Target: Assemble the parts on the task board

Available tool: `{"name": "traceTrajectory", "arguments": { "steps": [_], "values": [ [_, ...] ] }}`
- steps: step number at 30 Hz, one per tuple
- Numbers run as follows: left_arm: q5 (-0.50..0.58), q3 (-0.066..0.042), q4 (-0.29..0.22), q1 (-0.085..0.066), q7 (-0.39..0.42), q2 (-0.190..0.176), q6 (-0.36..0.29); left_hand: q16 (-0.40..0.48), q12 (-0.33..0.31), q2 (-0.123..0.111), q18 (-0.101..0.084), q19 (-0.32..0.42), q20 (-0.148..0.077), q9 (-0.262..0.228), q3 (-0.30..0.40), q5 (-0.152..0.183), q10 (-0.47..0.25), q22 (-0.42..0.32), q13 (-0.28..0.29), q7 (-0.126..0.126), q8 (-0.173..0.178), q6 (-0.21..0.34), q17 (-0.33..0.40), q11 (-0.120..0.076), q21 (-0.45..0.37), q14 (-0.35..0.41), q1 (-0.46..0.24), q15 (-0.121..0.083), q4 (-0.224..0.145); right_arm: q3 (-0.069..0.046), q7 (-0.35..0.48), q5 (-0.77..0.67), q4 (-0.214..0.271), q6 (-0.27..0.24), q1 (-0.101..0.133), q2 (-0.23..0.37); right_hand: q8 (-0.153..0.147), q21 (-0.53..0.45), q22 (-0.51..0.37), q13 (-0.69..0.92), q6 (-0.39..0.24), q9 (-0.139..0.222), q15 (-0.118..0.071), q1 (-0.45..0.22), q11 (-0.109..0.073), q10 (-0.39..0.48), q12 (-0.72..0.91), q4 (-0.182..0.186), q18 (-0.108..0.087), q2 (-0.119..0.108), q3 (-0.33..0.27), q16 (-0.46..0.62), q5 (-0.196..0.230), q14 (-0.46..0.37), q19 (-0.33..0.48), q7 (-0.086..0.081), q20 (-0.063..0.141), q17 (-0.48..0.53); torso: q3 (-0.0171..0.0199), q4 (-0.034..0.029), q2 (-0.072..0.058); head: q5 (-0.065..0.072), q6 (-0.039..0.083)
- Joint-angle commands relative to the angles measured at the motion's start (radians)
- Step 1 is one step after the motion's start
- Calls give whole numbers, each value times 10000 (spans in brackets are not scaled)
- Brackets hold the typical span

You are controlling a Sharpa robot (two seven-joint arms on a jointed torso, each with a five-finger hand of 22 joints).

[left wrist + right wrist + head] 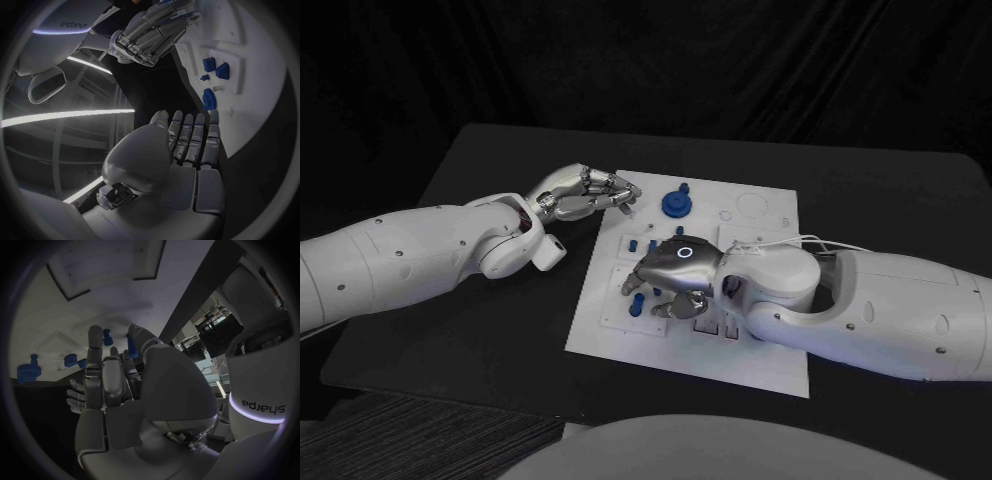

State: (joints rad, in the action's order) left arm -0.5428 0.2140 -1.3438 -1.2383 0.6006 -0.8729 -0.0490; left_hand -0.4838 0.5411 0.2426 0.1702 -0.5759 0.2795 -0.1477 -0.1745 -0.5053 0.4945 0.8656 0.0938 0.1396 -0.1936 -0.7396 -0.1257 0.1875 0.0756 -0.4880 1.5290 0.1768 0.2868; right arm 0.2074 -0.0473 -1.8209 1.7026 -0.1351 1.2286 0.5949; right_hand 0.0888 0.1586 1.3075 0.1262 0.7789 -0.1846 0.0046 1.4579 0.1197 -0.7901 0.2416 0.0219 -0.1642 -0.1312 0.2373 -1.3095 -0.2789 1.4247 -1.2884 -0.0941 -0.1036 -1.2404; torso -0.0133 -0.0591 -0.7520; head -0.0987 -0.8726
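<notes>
So the white task board sits in the middle of the black table, and both hands are over it right now.

The left hand hovers at the board's upper left corner, around 10 o'clock from the board's center in the head view. Its fingers are curled inward at the edge of the board, knuckles up. In the left wrist view the fingers lie straight side by side, close together, with nothing between them and the palm. No part is in that hand as far as I can see.

The right hand is over the middle-left of the board, palm down, fingers pointing down toward the surface. A blue part sits right at its fingertips on the 9 o'clock side, and another small blue piece lies just below that. Whether the fingers actually pinch anything, I can't tell, since the back of the hand covers them from above. In the right wrist view the fingers rise fairly straight and slightly apart, with a blue part just beyond the tips, but contact isn't clear.

Other parts: a round blue piece with a peg stands near the board's top edge, at roughly 12 o'clock from the right hand and just at 3 o'clock of the left hand's fingertips. A few small blue bits stand between the two hands. The left wrist view shows several blue parts seated in the board
</notes>
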Motion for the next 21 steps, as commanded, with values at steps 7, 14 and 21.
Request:
{"name": "traceTrajectory", "arguments": {
  "steps": [7, 14, 21],
  "values": [
    [58, -9, -3, 23, 77, -41, 130, -34, 8, -32, 22, -36, 16, 11, 62, -45, -3, 11, -10, 48, -36, 16, 12, 34, 71, 47, 34, 15, 5, -6, 627, -71, 409, -1805, 326, 591, 217, -122, 42, 209, 541, -56, -13, -64, -102, -614, 757, 110, -167, 209, -45, -204, -138, 189, -205, -262, 26, -148, 2, 5, -2, 56, 0],
    [58, -9, 11, 32, 75, -5, 159, -36, 7, -30, 25, -54, 20, 13, 74, -43, -5, 13, -11, 51, -37, 18, 13, 29, 81, 47, 31, 15, 6, -5, 628, -71, 316, -1579, 405, 588, 418, -261, 5, 446, 1163, -104, -10, -321, -189, -782, 1274, 352, -160, 170, -12, -122, 210, 120, -204, -424, 11, -14, -7, 9, 5, 58, 0],
    [58, -9, 3, 41, 64, -16, 174, -36, 6, -29, 27, -61, 22, 14, 79, -43, -7, 14, -12, 51, -37, 19, 14, 28, 85, 47, 30, 15, 6, -4, 417, -71, 170, -956, 393, 489, 529, -664, -205, 786, 1725, -226, 76, -684, -84, 187, 1707, 743, -148, 40, -290, 274, 900, -287, -15, -130, -90, 491, -3, 33, 6, 40, 0]
  ]
}}
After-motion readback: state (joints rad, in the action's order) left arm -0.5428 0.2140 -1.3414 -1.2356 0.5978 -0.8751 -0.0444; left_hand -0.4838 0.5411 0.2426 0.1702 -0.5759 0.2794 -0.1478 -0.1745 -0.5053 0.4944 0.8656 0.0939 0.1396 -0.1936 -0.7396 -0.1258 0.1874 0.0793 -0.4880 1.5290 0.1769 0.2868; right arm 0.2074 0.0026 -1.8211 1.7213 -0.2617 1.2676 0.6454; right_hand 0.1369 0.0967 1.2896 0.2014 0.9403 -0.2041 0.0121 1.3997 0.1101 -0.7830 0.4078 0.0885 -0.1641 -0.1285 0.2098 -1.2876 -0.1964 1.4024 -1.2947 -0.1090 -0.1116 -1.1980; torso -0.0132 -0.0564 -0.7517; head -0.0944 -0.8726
